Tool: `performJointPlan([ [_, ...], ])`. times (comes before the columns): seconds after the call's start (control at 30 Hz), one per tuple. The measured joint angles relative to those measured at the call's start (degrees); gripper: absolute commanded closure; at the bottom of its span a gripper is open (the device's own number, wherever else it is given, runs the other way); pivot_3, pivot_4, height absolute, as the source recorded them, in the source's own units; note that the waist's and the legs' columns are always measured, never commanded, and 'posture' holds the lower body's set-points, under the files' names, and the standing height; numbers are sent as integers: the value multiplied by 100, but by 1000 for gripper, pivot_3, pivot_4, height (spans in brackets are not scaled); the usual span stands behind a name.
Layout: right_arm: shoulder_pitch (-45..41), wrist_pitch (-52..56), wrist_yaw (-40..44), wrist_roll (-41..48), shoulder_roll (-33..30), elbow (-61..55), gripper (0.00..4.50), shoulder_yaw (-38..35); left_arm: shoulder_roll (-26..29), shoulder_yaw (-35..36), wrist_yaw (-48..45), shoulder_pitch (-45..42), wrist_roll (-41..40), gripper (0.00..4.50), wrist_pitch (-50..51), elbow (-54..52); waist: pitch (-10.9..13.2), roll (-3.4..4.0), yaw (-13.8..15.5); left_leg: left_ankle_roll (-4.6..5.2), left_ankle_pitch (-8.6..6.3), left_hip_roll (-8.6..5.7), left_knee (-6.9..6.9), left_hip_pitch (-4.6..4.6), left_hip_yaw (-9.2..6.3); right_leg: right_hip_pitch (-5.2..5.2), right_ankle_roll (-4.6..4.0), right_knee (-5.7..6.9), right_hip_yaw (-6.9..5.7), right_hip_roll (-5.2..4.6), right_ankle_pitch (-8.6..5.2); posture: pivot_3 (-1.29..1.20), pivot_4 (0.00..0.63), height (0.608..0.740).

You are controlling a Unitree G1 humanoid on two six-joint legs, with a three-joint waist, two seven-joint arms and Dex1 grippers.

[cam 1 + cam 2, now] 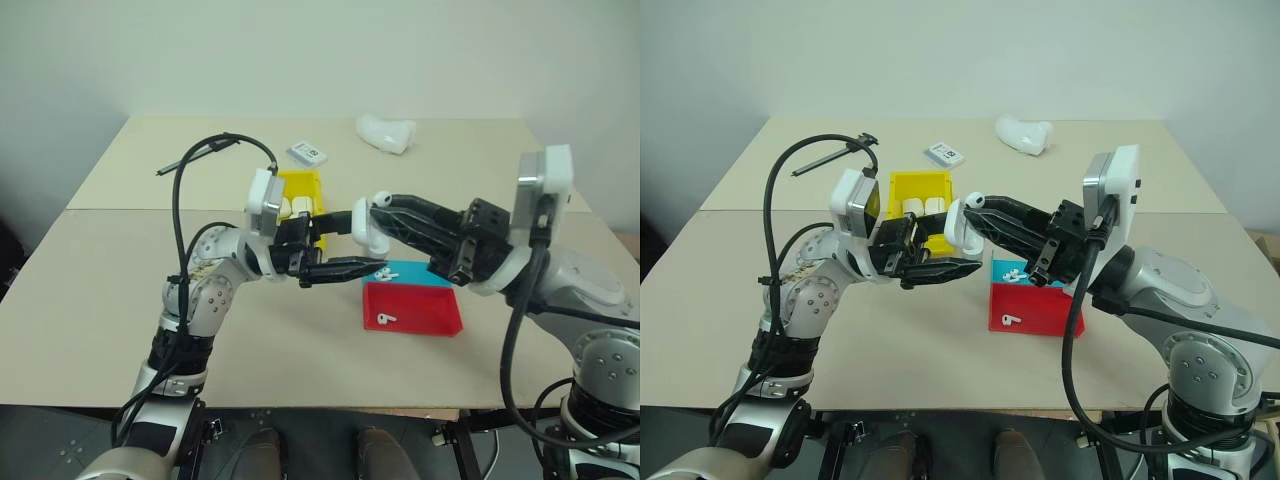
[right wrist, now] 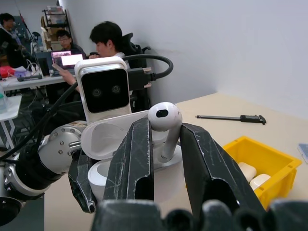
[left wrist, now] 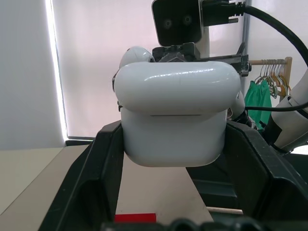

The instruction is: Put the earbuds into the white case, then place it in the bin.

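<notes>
- Loading an earbud (image 2: 165, 120) into the white case (image 3: 175, 115) is judged to be the step in hand; the placing of the case in the bin (image 1: 302, 195) is not yet begun.
- The case is held above the table (image 1: 120, 270) by the left gripper (image 1: 340, 250), whose two black fingers are spread wide around the case body and pressed on its sides, as is seen in the left wrist view.
- The lid of the case is flipped up, and the open mouth is turned toward the right gripper (image 2: 166, 144).
- One earbud is pinched by its stem between the narrowly parted fingers of the right gripper, with its bulb standing clear above the fingertips, right at the open case.
- Whether the stem is already seated in a socket cannot be told.
- A small, well-aligned lowering of the stem into its socket is called for next, then a release; a slip or tilt could be caused by any sideways push.
- Another earbud (image 1: 381, 319) is seen lying in the red tray (image 1: 440, 318), and small white pieces lie in the blue tray (image 1: 420, 272) just behind it.
- The yellow bin stands on the table behind the left gripper, with white items already in it.
</notes>
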Motion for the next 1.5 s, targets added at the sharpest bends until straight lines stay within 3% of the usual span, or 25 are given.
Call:
performJointPlan([
  [0.03, 8, -15, 22, 2, -45, 0, 3876, 9, -6, -8, -6, 0, 6, 1719, 0, 2, 0, 0, 0, 0, 0, 0, 0, 0, 0, 0, 0, 0, 0, 0, 0, 0, 150, 740],
  [0.4, 242, -318, 454, -4, -451, 19, 137, 77, -101, -39, -81, 3, 94, 1719, -144, 94, 0, 0, -3, 1, -1, 0, -1, 0, -2, 1, 0, -2, 0, 1, 0, 0, 150, 740],
  [0.43, 242, -336, 451, -4, -479, 42, 26, 76, -102, -39, -81, 3, 94, 1719, -150, 94, 0, 0, 0, 1, -1, 0, -1, 0, -2, 1, 0, -3, 0, 0, 0, 0, 150, 740],
  [0.77, 317, -386, 469, 103, -769, 305, 26, -38, 2, 54, -19, 3, 90, 1719, -188, 96, 1, -1, -5, 2, -1, 0, -1, 1, -1, 1, 0, -3, 0, 0, 0, 0, 150, 740],
  [1.03, -585, -424, 912, -532, -1419, 1917, 26, -44, 67, 197, 109, 118, 56, 1719, -223, -42, 1, -1, 1, 2, -1, 0, -8, 0, 5, -4, 1, -8, 5, 0, 1, 0, 150, 740],
  [1.13, -1084, -817, 1664, -1618, -1927, 2597, 26, 772, 119, 305, 250, 159, 43, 1719, -222, -112, 1, 0, -14, 3, -2, 0, -12, 2, 8, -5, 0, -8, 7, 1, 1, 0, 150, 740],
  [1.23, -1796, -1711, 2728, -3328, -2267, 3438, 26, 2345, 272, 374, 460, 195, 69, 1719, -204, -171, 1, 1, -49, 2, -1, 1, -13, 11, 12, -4, 0, -5, 9, 2, 1, 0, 150, 740],
  [1.37, -2717, -2953, 3878, -4953, -1730, 5027, 26, 3797, 439, 485, 583, 280, 9, 1719, -106, -209, 2, 1, -64, 2, -1, 1, -14, 7, 19, -13, 0, -5, 15, 3, 1, 0, 150, 740],
  [1.47, -3413, -4089, 4405, -5966, -1193, 6375, 588, 4532, 491, 524, 602, 359, -34, 1719, -94, -316, 4, 4, -58, 1, 0, 2, -14, 0, 23, -19, 0, -6, 13, 2, 1, 0, 150, 740],
  [1.5, -3605, -4457, 4533, -6235, -1017, 6827, 969, 4682, 505, 534, 619, 380, -35, 1719, -95, -359, 5, 4, -56, 0, 0, 2, -14, -1, 27, -20, 0, -7, 13, 2, 1, 0, 150, 740],
])
